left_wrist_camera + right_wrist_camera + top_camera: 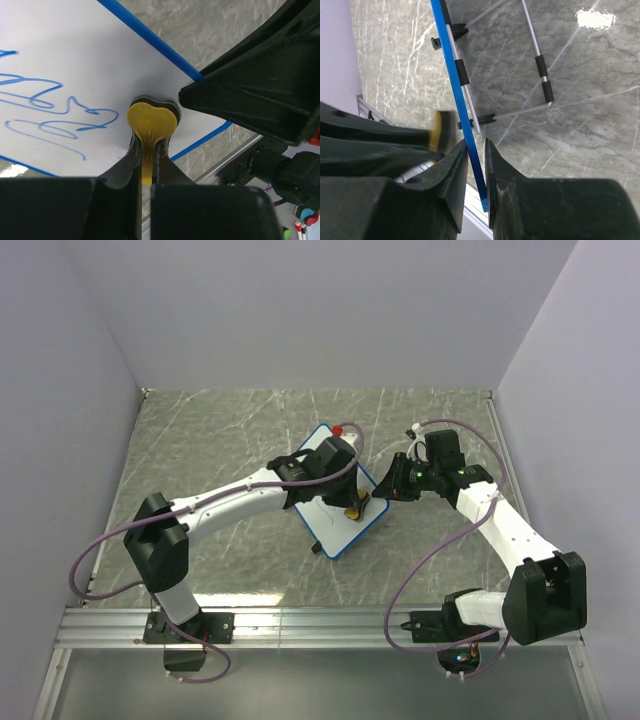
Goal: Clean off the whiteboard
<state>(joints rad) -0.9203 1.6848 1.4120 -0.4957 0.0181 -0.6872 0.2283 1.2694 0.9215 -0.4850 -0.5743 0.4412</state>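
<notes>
The grey marbled worktop (pixel 200 440) carried the whiteboard (pixel 335 532) near its middle, set at an angle between the two arms. In the right wrist view the board leaned on a thin wire stand (pixel 540 75) with black sleeves, so it stood propped rather than flat.

The right end effector (pixel 476 150) straddled the blue rim (pixel 455 75) at the board's right edge. Its jaws were drawn narrow on that rim and seemed to pinch it, though contact on the outer finger was hard to confirm. The left end effector (pixel 147 145) was closed tight on the stalk of a small yellow eraser (pixel 151 117), whose head sat against the white face near the corner. Blue scribbles (pixel 50 107) lay just beside it, not yet wiped.

The board looked light and stiff, with a slick face. On so slight a stand it would likely skate or tip under a wiping push. The rim was the sensible hold, since it braces the board without covering the ink.
</notes>
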